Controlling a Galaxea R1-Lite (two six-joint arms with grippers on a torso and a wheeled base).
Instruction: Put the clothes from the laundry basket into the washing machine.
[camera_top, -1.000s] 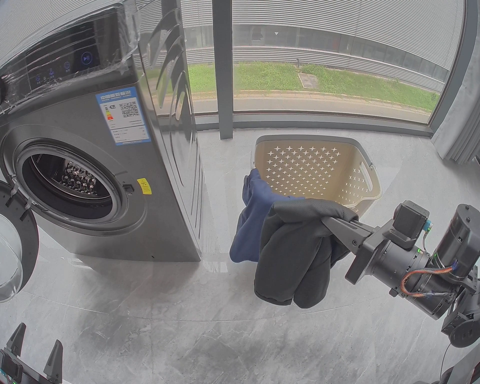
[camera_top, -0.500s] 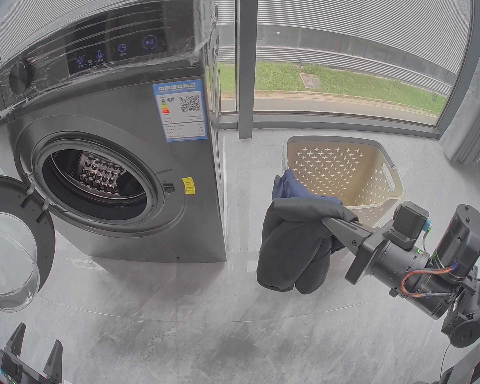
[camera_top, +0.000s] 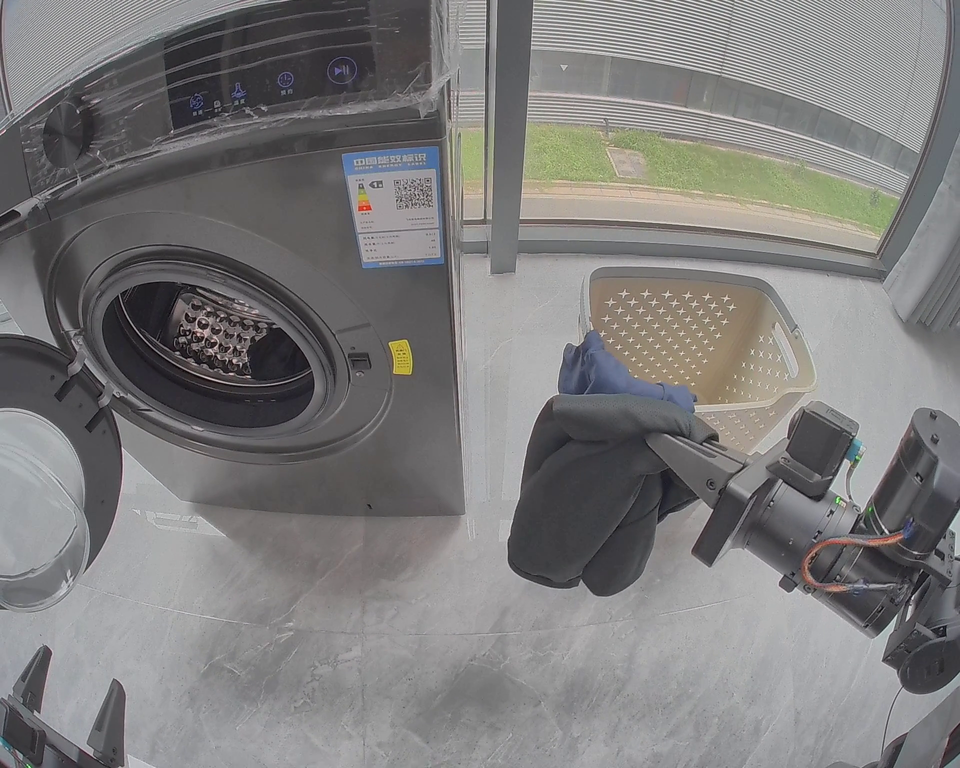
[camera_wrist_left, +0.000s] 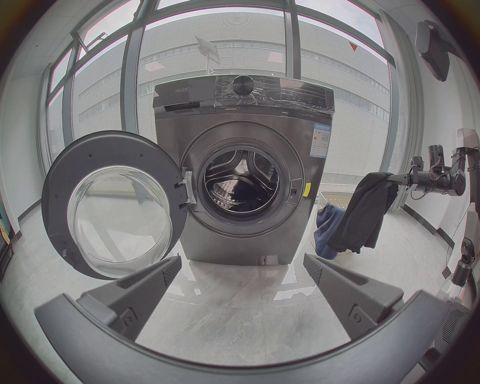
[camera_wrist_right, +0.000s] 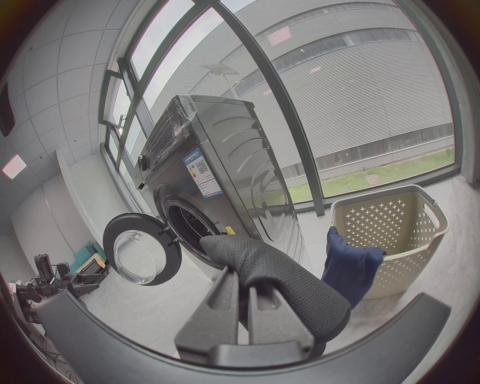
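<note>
Dark grey garment: thick matte cloth, folded over at the top. It hangs in two lobes above the floor, between the washing machine's right front corner and the laundry basket.
Right gripper: clenched on the garment's top fold, with cloth draped over both fingers.
Blue garment: draped over the basket's near left rim, with part hanging down outside. It is partly hidden behind the grey garment.
Laundry basket: beige plastic with star-shaped perforations and a handle slot. It stands on the floor near the window, to the right of the machine.
Washing machine: grey front loader with film over the control panel. The porthole is open and shows the metal drum.
Door: swung wide to the machine's left, near the floor's left edge.
Left gripper: released, fingers spread wide, high over the near left floor and facing the porthole.
Open room: a stretch of floor lies between the hanging garment and the porthole. The machine's right front corner is the edge nearest the cloth.
Floor: polished grey marble-pattern tiles, reflective.
Room: tall window with a dark mullion, and a grey curtain at the right.
</note>
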